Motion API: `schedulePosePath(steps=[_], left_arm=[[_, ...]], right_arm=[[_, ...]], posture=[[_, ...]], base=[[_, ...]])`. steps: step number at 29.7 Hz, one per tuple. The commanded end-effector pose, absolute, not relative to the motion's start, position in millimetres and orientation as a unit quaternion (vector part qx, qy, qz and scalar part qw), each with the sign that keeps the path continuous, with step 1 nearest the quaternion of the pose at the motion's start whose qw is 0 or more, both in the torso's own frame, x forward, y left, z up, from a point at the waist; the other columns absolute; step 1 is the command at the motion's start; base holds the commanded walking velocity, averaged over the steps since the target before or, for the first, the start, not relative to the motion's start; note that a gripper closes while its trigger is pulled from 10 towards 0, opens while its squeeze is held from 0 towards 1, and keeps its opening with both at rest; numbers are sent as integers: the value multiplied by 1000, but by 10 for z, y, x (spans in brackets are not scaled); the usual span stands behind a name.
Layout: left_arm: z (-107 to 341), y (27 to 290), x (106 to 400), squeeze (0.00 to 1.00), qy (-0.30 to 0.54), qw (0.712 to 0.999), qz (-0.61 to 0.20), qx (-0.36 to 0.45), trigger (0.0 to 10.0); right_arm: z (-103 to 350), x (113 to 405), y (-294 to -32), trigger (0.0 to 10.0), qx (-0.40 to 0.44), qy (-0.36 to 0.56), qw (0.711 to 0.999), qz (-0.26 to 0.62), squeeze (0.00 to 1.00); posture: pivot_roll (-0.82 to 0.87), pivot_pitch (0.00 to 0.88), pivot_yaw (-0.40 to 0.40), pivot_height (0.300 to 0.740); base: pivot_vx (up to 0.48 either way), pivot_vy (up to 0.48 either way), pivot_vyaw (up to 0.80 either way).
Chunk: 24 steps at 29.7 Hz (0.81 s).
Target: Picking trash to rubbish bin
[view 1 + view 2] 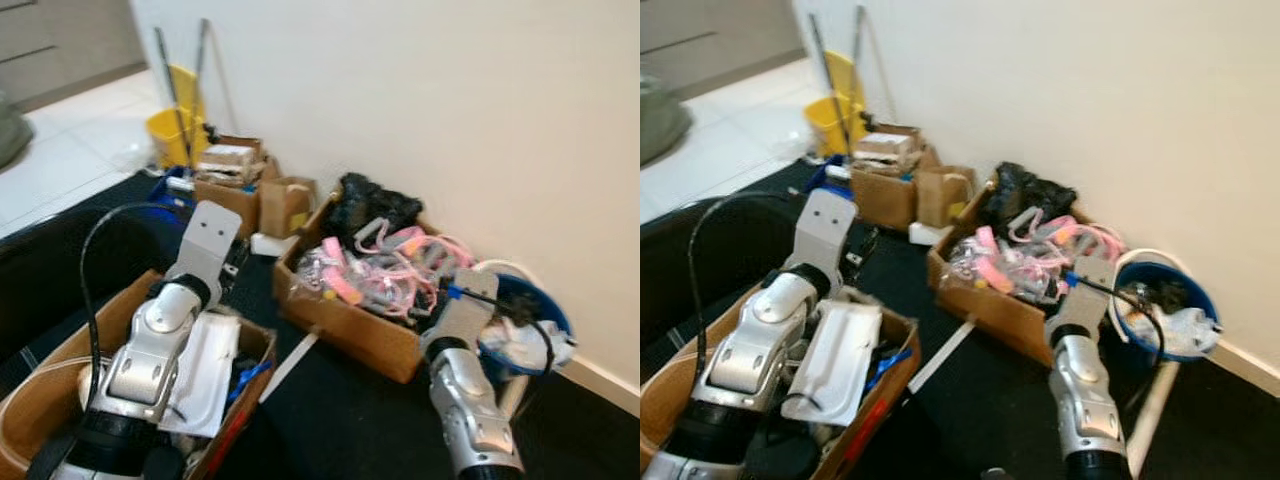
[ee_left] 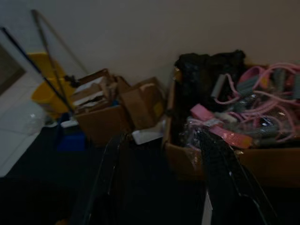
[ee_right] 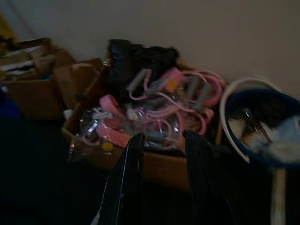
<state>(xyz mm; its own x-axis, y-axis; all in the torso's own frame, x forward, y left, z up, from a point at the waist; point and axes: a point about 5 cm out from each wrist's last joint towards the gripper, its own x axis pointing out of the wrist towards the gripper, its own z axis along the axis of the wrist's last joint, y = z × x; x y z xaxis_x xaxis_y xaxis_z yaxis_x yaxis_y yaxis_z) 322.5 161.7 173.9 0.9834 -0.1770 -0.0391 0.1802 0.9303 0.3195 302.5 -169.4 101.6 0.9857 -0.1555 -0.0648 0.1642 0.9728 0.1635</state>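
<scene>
While both arms hover | left gripper (image 2: 161, 178), right gripper (image 3: 161, 173) jaws apart, empty

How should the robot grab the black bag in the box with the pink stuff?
Probably pinch a raised crumple at the top of the black bag, coming from above. It is soft and heaped at the wall end of the cardboard box, so its sides are hemmed in.
</scene>
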Motion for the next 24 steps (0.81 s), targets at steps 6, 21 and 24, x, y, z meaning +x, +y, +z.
schedulePosePath(steps=[6,21,24], left_arm=[[1662,1608,3206,0,16,982,-98,158,10000],[1629,1637,3218,0,17,985,-85,147,10000],[1628,1631,3216,0,16,985,-86,147,10000]], right_arm=[[957,2991,-1706,10000,82,41,992,-85,0],[967,2973,-1732,10000,80,41,992,-86,0],[971,2975,-1728,10000,80,41,992,-85,0]], posture=[[-17,134,23,740],[-23,126,25,740],[-23,126,25,740]], base=[[0,0,-800],[0,0,-800],[0,0,-800]])
